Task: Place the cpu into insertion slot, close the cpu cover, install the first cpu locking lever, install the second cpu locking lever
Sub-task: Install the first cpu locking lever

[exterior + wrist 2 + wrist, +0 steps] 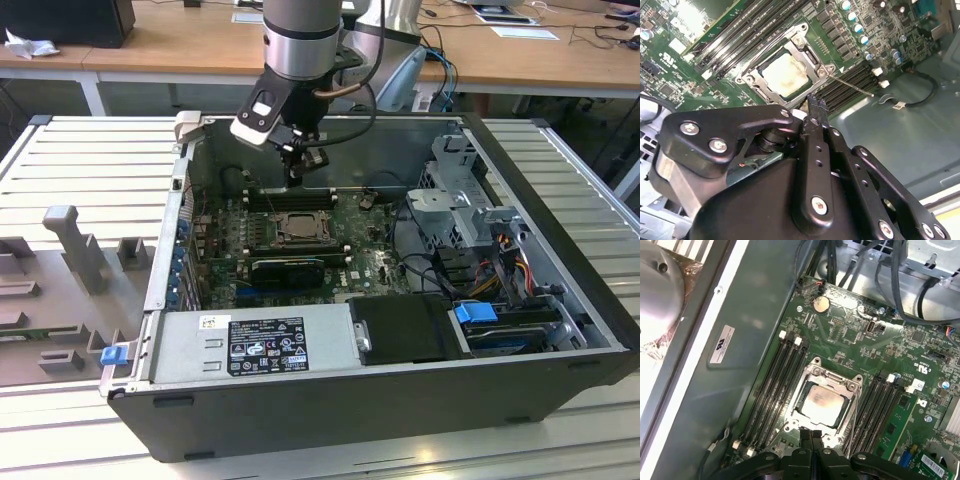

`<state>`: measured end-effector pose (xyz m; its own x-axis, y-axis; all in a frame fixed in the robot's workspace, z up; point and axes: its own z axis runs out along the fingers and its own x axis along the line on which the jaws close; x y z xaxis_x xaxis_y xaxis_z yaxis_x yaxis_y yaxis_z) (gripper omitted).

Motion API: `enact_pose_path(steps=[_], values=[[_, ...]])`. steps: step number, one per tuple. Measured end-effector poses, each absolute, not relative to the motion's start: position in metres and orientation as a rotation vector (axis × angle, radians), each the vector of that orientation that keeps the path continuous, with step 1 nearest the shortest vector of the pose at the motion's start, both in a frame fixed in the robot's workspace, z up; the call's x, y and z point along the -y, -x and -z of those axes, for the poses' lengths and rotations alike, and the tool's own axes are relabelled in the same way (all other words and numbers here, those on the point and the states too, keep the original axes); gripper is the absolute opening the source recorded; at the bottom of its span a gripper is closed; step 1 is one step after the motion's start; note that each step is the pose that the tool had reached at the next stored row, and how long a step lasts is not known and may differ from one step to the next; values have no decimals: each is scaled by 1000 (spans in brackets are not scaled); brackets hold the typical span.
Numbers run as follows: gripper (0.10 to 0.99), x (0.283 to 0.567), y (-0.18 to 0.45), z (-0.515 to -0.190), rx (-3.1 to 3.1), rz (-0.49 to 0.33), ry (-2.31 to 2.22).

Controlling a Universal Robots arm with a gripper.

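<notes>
Gripper (300, 168) hangs inside the open computer case (350, 410) on the slatted tabletop (90, 160), over the far edge of the socket (275, 232). Fingers (806, 442) are pressed together with nothing between them (tips bare in both wrist views) and hang well above the socket's rim, not touching it. Chip (822, 401) sits flat in the socket, its pale top showing through the window of the cover (834, 377), which lies down around it. A thin lever (852, 85) sticks out from one socket corner across the black memory slots (775, 385). In the exterior view the socket is left of the case's middle.
</notes>
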<state>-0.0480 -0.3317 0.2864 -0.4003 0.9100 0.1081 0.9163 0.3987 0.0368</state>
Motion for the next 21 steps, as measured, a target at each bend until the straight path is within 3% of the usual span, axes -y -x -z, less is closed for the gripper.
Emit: enact_pose_path(steps=[21], values=[[106,332,48,-286,2830,114,1144]])
